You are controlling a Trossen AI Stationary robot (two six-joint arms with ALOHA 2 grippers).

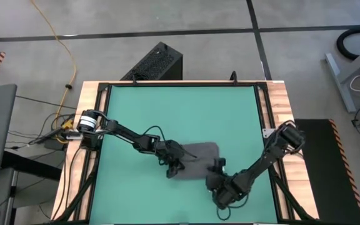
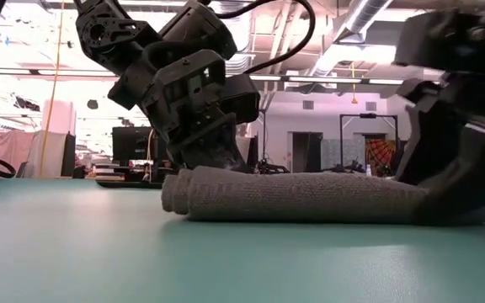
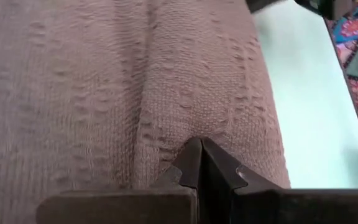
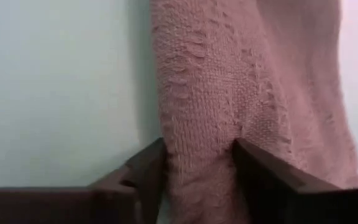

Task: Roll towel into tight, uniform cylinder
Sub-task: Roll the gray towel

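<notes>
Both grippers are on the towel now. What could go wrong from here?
Right gripper straddles only a narrow fold of the towel; it may slip free and the roll loosen. Left gripper is shut, only pressing the cloth, so that end could lag and the cylinder turn out uneven.

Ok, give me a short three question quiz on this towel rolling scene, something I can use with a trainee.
1. True or false: the towel already lies fully rolled into a tight cylinder.
2. Which gripper has its fingers standing apart on either side of a fold of the towel? A) left gripper B) right gripper
3. Fill in: the towel lies on the ___ table mat.

Key:
1. False. In the high view it is a partly folded, flattish bundle; the low view shows rolled layers only at one end.
2. B. The right gripper straddles the cloth; the left gripper is shut, tips pressed against the towel.
3. Green.
</notes>
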